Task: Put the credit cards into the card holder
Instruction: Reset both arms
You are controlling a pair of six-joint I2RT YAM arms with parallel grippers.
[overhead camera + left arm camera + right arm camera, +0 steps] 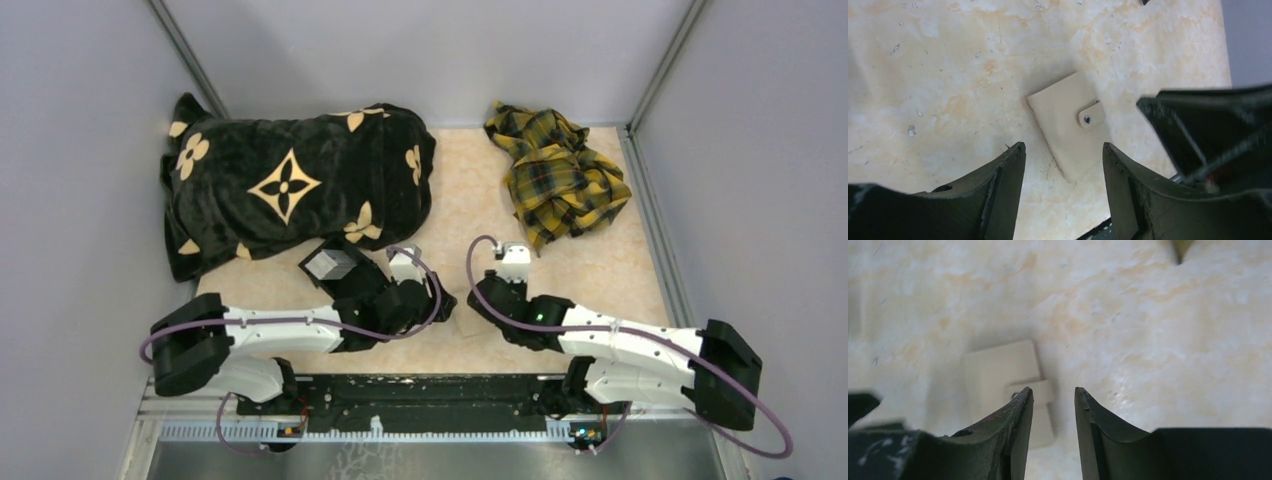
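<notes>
The tan card holder (466,327) lies shut and flat on the marbled table between my two grippers, its snap tab fastened. In the left wrist view the card holder (1068,125) lies just ahead of my left gripper (1063,146), which is open and empty above it. In the right wrist view the card holder (998,372) lies to the left, with its tab beside the left fingertip of my right gripper (1053,390), which is open and empty. In the top view the left gripper (443,305) and the right gripper (482,300) flank the holder. No credit cards show plainly.
A black blanket with beige flowers (290,185) covers the far left. A small black tray with a grey top (332,265) sits at its near edge. A yellow plaid cloth (556,175) lies at the far right. Grey walls enclose the table.
</notes>
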